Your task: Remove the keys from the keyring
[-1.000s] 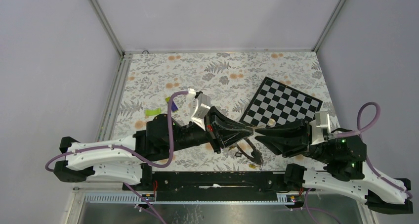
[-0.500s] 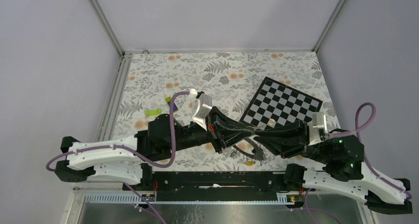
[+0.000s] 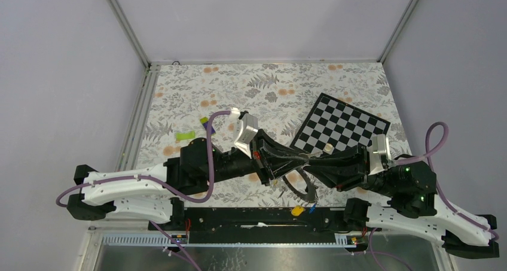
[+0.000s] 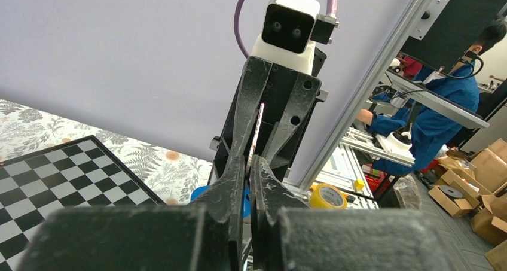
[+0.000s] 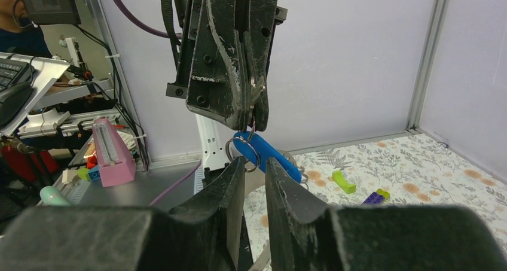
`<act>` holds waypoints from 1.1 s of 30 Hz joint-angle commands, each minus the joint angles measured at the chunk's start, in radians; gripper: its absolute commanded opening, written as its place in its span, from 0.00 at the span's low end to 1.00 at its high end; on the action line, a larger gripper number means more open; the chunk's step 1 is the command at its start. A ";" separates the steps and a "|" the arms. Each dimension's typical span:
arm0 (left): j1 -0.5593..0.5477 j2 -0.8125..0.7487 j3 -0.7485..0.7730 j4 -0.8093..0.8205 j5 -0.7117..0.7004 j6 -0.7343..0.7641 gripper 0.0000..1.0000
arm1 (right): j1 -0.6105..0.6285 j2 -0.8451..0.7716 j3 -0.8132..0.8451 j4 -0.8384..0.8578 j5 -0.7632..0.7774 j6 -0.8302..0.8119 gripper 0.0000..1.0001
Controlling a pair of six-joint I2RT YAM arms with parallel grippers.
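Note:
My two grippers meet tip to tip above the table's near edge. The left gripper [image 3: 302, 158] [image 4: 247, 158] is shut on the keyring [image 3: 309, 190], a large flat grey ring that hangs below the tips. My right gripper [image 3: 312, 161] [image 5: 255, 161] faces it with its jaws a narrow gap apart. A key's thin blade sits in that gap without being visibly pinched. A blue-tagged key [image 5: 272, 156] dangles on a small split ring [image 5: 242, 151] just past the right fingertips. A yellow key [image 3: 296, 210] and the blue key [image 3: 312, 209] hang lowest.
A checkerboard [image 3: 341, 127] lies on the floral table behind the grippers. A green brick [image 3: 184, 135] and a purple-and-green block [image 5: 375, 196] lie at the left. The black base rail [image 3: 257, 214] runs just under the hanging keys.
The right gripper has moved left to meet the left gripper's tips and narrowed slightly. The keyring has swung, and the yellow and blue keys now hang lower, over the rail.

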 commanded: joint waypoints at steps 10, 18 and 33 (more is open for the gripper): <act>-0.004 0.013 0.037 0.095 0.014 -0.009 0.00 | -0.002 0.020 0.005 0.057 -0.014 0.022 0.21; -0.004 0.014 0.037 0.100 0.012 -0.012 0.00 | -0.001 0.003 0.003 0.049 -0.004 0.030 0.09; -0.004 -0.035 -0.027 0.189 0.017 -0.013 0.00 | -0.002 -0.035 -0.035 0.148 -0.006 0.101 0.00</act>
